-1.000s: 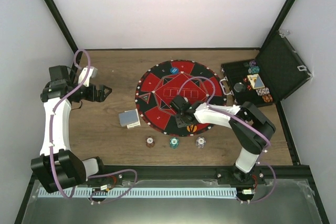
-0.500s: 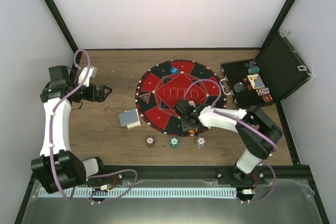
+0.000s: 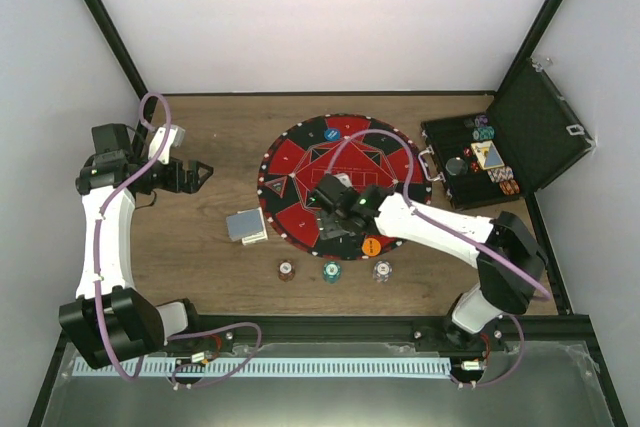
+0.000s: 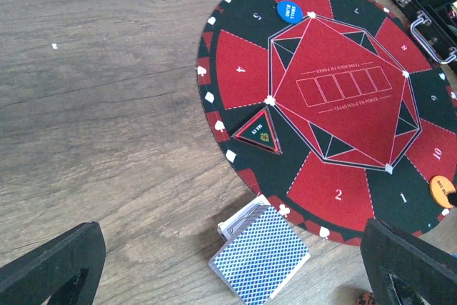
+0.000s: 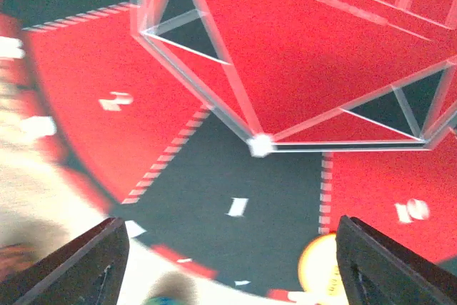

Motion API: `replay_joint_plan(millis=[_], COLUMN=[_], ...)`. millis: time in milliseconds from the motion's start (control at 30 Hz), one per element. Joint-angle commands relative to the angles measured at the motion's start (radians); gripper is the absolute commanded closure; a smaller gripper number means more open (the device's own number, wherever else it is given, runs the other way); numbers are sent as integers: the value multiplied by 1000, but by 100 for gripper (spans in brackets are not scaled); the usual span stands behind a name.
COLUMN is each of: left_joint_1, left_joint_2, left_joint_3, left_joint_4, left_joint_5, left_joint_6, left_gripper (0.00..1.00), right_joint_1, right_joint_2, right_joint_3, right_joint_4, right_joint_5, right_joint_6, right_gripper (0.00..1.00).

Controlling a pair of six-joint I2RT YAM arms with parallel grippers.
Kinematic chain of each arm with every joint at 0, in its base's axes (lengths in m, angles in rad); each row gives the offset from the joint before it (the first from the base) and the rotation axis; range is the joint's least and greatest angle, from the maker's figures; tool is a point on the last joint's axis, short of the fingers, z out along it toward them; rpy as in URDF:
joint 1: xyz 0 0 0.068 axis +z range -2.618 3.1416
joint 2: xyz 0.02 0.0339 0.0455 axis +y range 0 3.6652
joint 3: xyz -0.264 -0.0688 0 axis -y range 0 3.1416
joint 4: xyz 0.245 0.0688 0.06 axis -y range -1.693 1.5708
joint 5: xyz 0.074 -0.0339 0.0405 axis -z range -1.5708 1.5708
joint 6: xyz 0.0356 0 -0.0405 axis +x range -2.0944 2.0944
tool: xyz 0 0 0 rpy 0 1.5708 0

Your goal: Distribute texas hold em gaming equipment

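While the right pincer [image 3: 332,195] hung wide and empty over the near-left part of the round mat [image 3: 296,161], the orange chip [image 3: 371,245] lay near-right of it, on the mat's rim toward the near edge. Off the mat toward the left edge sat the card deck [image 3: 246,226], skewed to the edges of the desk [image 3: 200,267], roughly between the arms. The left pincer [image 3: 203,171], wider and empty, hovered beyond it. A row of three chips [image 3: 331,270] lined the near edge; neither reach looked obstructed.
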Motion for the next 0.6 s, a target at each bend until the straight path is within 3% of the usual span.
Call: replay_joint_plan(millis=[0, 267, 567], left_joint_1=[5, 5, 5], left_joint_2=[-1, 5, -3], left_joint_3=[32, 37, 38], left_joint_4=[6, 14, 15], left_joint_5=[6, -48, -51], left_joint_6=[-11, -22, -21], left_gripper=[0, 0, 0], right_joint_1=[119, 297, 319], right_joint_2=[12, 217, 332], right_joint_3=[124, 291, 336], right_joint_4=[-12, -2, 0], right_joint_5=[-72, -139, -146], right_joint_6=[1, -18, -38], right_gripper=[16, 9, 14])
